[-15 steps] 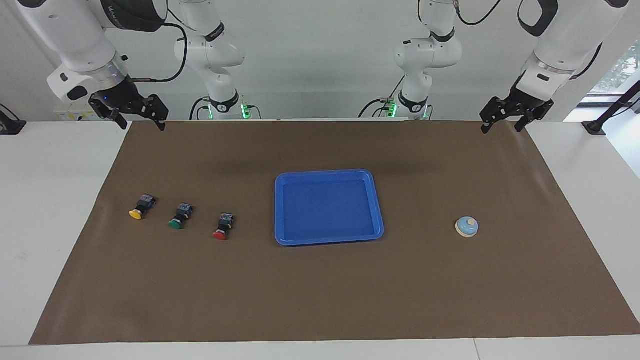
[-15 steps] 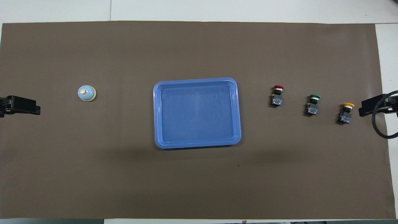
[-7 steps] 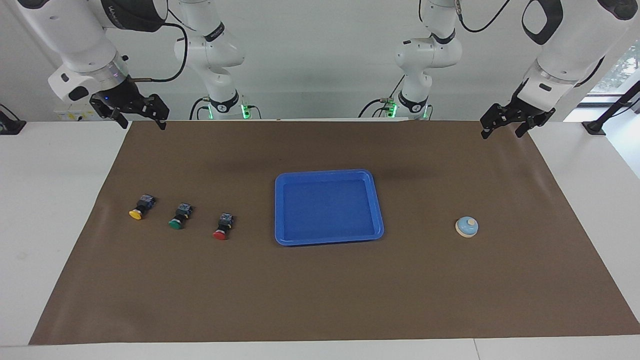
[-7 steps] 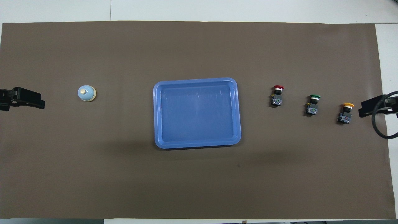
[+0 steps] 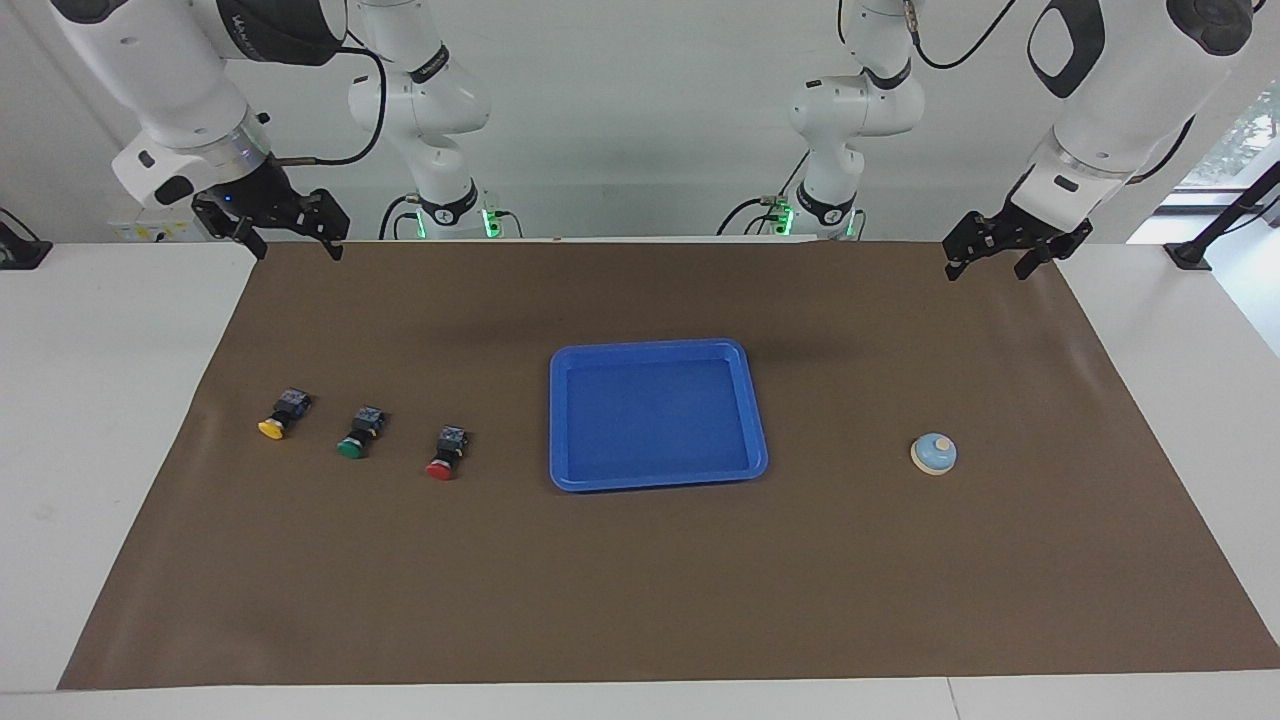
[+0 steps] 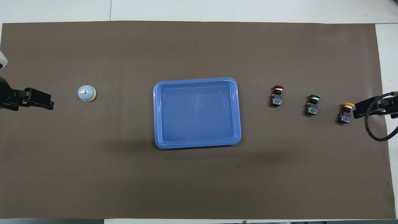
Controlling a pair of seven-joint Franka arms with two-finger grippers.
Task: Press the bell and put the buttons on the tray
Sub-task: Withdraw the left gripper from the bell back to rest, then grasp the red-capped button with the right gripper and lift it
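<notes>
A bright blue tray [image 5: 658,482] lies empty mid-table; three black-bodied buttons, red [image 5: 445,453], green [image 5: 360,433] and yellow [image 5: 281,413], line up toward the right arm's end, the pale-blue bell [image 5: 933,453] toward the left arm's.

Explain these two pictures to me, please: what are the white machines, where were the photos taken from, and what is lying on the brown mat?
The white machines are two robot arms, each ending in a black two-finger gripper. One picture looks at them from across the table; the other looks steeply down from above their own end, so the two are turned half round from each other.

On the brown mat a blue tray lies in the middle, with nothing in it. Toward the right arm's end lie three push-buttons on their sides: a yellow button, a green button and a red button. Toward the left arm's end stands a small bell.

The left gripper and the right gripper hang open in the air over the mat's left and right ends. Neither holds anything.
</notes>
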